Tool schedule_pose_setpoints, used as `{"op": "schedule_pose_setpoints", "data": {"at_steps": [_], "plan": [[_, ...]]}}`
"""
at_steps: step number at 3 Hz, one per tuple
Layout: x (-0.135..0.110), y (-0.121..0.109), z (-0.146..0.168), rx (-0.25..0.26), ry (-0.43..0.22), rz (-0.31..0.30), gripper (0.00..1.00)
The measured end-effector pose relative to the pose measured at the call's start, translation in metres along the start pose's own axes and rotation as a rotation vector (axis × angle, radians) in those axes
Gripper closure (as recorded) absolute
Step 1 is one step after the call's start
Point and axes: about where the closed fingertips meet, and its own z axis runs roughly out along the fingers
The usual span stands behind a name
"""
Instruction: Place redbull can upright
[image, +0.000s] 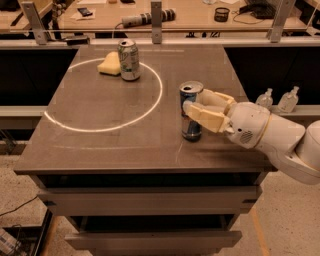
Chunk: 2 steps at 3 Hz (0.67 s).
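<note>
The redbull can (191, 131), slim and blue-and-silver with a silver top, stands upright on the dark table (100, 145), right of centre and just outside the white circle. My gripper (194, 104) reaches in from the right. Its cream fingers (204, 118) are opening round the can's middle, one across the front and one behind. The white arm (265, 132) stretches off past the table's right edge.
A wider white-and-green can (129, 60) stands upright at the back of the table next to a yellow sponge (109, 64). A white circle (150, 107) is marked on the tabletop. Two small clear bottles (277, 99) stand on a ledge at the right.
</note>
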Motion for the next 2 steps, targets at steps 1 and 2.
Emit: {"op": "schedule_pose_setpoints", "data": {"at_steps": [1,2], "plan": [[-0.0008,0.0013,0.0018,-0.004,-0.002,0.0,0.59],[-0.0012,0.0028,0.0037,-0.008,-0.002,-0.001,0.35]]}}
